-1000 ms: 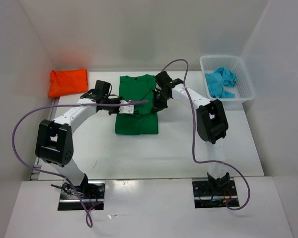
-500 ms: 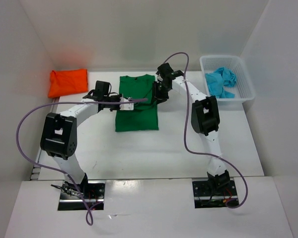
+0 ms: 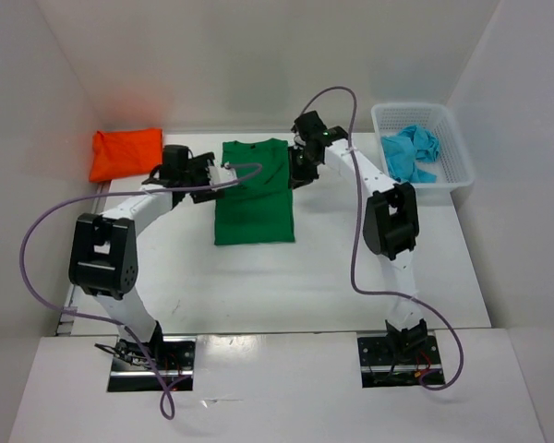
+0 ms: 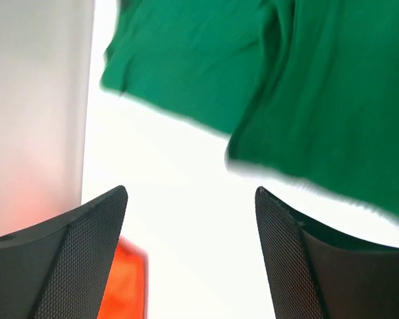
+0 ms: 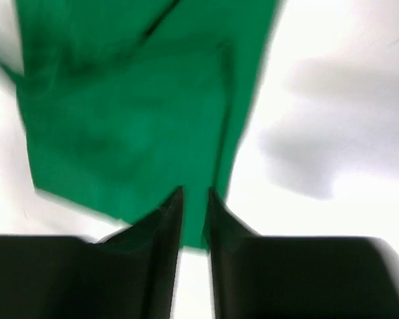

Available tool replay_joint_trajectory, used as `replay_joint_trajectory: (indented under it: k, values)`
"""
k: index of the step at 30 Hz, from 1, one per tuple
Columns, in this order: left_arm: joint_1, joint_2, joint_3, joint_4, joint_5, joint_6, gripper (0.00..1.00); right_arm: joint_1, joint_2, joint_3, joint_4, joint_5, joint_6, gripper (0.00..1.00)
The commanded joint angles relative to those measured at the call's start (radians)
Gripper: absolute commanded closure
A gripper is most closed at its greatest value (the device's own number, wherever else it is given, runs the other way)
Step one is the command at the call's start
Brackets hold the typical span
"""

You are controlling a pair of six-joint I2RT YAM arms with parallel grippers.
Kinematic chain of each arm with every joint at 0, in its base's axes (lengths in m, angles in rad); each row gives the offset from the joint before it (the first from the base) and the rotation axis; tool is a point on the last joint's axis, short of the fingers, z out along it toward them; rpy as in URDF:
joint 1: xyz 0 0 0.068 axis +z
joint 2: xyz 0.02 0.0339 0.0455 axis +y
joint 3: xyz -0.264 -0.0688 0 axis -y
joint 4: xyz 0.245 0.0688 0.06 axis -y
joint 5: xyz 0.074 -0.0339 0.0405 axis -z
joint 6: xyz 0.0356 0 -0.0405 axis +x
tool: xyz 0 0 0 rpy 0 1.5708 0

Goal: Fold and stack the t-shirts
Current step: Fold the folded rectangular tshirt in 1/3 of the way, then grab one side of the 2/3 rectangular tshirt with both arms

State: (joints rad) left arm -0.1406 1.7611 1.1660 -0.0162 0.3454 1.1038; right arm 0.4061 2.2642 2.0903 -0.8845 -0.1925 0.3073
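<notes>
Your left hand [image 4: 189,196] stands wide open with nothing between its fingers, just beside the left edge of the green shirt [image 3: 254,194]. Your right hand [image 5: 194,194] is parted by only a narrow gap and holds nothing, at that shirt's right edge, though the view there is blurred. The green shirt lies flat near the far edge of the counter [image 3: 305,277], midway along it. The orange shirt [image 3: 125,153] sits folded in the far left corner. The blue shirt [image 3: 409,152] lies crumpled in the basket [image 3: 457,159] at the far right corner.
</notes>
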Motion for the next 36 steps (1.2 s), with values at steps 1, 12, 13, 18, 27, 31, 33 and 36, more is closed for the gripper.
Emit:
replay_joint_trajectory:
  k: [1,12,13,18,27,31,33,36]
  values:
    - [0.062,-0.132,0.066,-0.037,-0.034,-0.093,0.15,0.134,-0.127,-0.107,0.021,0.019,-0.034,0.83]
    - [0.081,-0.458,-0.224,-0.421,0.095,0.172,0.14,0.204,0.232,0.362,-0.063,-0.056,0.071,0.89]
    - [0.066,-0.475,-0.247,-0.47,0.095,0.232,0.13,0.179,0.232,0.363,-0.064,-0.03,0.084,0.65]
    - [-0.013,-0.508,-0.403,-0.433,0.119,0.552,0.08,0.094,-0.088,-0.084,0.053,0.039,0.084,0.31]
    - [-0.12,-0.255,-0.341,-0.392,0.023,0.628,0.08,0.051,-0.331,-0.651,0.274,-0.076,0.151,0.25]
    - [-0.129,-0.197,-0.341,-0.334,-0.013,0.573,0.09,0.051,-0.341,-0.746,0.346,-0.117,0.194,0.25]
    - [-0.129,-0.187,-0.33,-0.306,-0.022,0.55,0.13,0.06,-0.35,-0.756,0.357,-0.127,0.203,0.25]
    - [-0.129,-0.178,-0.341,-0.265,-0.022,0.521,0.17,0.069,-0.339,-0.756,0.366,-0.114,0.213,0.24]
